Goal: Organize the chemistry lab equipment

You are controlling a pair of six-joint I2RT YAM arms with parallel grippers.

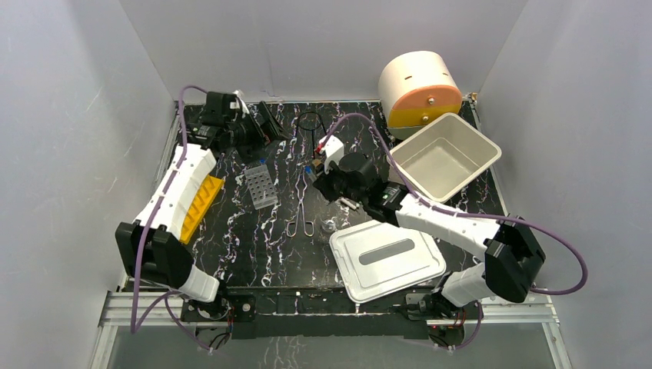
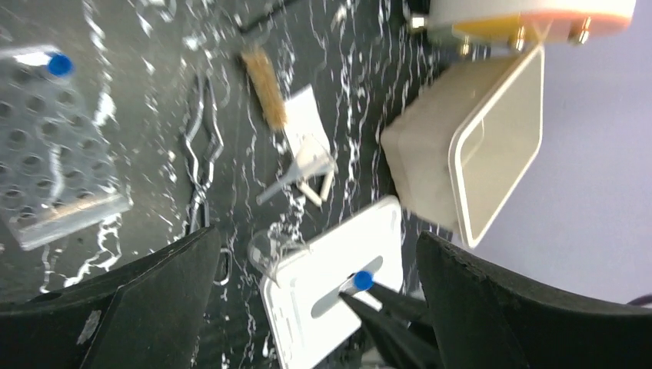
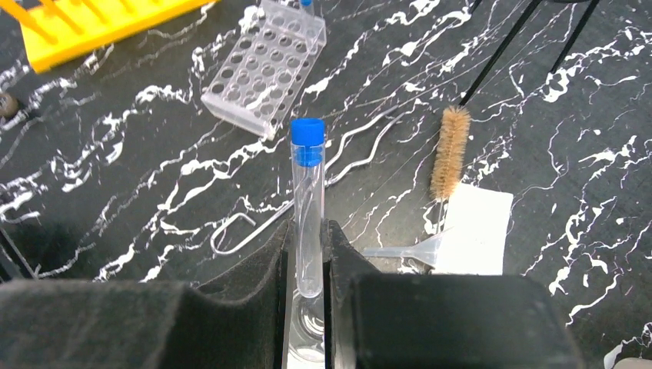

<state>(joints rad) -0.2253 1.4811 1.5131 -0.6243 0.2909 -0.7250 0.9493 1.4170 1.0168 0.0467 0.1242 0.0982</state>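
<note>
A blue-capped clear tube (image 3: pixel 308 201) pokes out from the right hand (image 3: pixel 307 242), whose fingers are clamped on its lower half, above the middle of the black marbled tabletop (image 3: pixel 138 192). Beyond it lies the clear tube rack (image 3: pixel 265 65), a second blue-capped tube (image 3: pixel 306 6) at its far corner, near a yellow rack (image 3: pixel 92 23). A bristle brush (image 3: pixel 450 152), a white card (image 3: pixel 478 231) and a small plastic funnel (image 3: pixel 411 250) lie alongside. Metal tongs (image 1: pixel 301 219) rest between the tube rack and a white lid (image 1: pixel 388 260). The left hand (image 1: pixel 265 127), fingers wide apart and holding nothing, hangs near the far left corner.
</note>
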